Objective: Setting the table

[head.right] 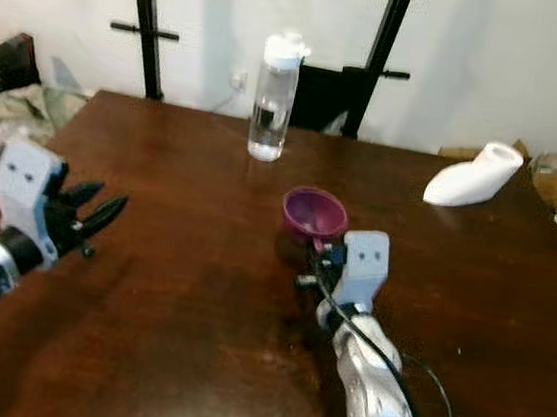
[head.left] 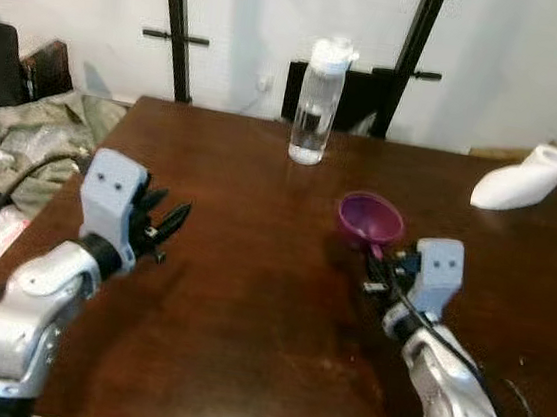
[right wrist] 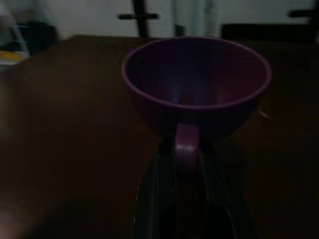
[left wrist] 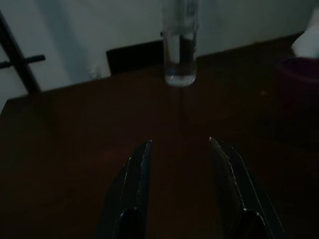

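Right wrist view: the right hand (right wrist: 187,149) has its two black fingers closed on the handle of a purple cup (right wrist: 197,84), which sits upright with its open mouth up. In the left eye view the cup (head.left: 370,219) stands on the dark wooden counter (head.left: 248,296), right of centre, just ahead of the right hand (head.left: 380,270). A clear water bottle (head.left: 318,100) with a white cap stands upright near the far edge of the counter, well apart from the cup. A white object (head.left: 521,178) lies near the far right corner. The left hand (head.left: 166,224) hovers over the left side of the counter, its fingers (left wrist: 137,169) spread apart and holding nothing, pointing toward the bottle (left wrist: 179,45).
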`<state>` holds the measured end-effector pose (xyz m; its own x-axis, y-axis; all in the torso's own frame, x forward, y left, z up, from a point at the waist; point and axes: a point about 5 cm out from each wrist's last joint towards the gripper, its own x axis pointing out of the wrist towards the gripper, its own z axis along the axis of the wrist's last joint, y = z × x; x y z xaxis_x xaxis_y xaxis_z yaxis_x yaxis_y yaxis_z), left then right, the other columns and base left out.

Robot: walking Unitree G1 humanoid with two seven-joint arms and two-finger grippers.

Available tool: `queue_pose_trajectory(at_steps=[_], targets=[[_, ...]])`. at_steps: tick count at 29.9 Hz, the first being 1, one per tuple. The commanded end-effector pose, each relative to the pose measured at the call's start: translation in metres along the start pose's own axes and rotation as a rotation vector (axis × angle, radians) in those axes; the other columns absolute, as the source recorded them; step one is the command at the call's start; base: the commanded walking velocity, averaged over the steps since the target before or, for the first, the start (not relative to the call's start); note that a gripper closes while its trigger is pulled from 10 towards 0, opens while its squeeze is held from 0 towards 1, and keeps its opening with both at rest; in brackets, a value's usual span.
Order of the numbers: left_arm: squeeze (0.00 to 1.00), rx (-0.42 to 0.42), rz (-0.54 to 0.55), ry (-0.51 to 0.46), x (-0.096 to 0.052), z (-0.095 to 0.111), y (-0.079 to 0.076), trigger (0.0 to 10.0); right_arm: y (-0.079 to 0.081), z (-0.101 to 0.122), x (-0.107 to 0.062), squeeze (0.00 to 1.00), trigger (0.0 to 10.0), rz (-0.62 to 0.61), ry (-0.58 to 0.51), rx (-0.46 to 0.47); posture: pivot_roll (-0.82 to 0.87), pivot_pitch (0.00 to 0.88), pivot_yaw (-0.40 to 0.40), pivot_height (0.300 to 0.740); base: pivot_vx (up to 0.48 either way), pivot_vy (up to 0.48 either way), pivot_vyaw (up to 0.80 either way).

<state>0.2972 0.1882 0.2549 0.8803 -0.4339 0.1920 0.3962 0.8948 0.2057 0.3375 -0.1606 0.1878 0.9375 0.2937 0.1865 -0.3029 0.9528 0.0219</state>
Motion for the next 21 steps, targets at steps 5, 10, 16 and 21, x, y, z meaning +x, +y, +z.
queue_pose_trajectory(at_steps=[5,10,16,21], targets=[[0.00,-0.027,-0.070,-0.011,-0.012,0.016,0.002,10.0,0.001,-0.007,0.007,0.00,10.0,0.036,0.029,-0.025,0.14,0.240,0.050,0.740,0.000,0.000,0.00],[0.00,-0.052,-0.127,-0.012,-0.030,0.031,0.004,10.0,0.001,-0.004,0.020,0.00,10.0,0.075,0.026,-0.045,0.17,0.256,0.036,0.740,0.000,0.000,0.00],[0.00,-0.114,-0.258,0.045,-0.050,0.032,-0.004,10.0,0.006,0.002,0.028,0.00,10.0,0.102,-0.022,-0.031,0.19,0.264,0.031,0.740,0.000,0.000,0.00],[0.00,-0.074,-0.320,0.147,-0.068,0.027,-0.004,10.0,0.010,0.004,0.033,0.00,10.0,0.127,-0.041,-0.033,0.20,0.264,0.030,0.740,0.000,0.000,0.00]])
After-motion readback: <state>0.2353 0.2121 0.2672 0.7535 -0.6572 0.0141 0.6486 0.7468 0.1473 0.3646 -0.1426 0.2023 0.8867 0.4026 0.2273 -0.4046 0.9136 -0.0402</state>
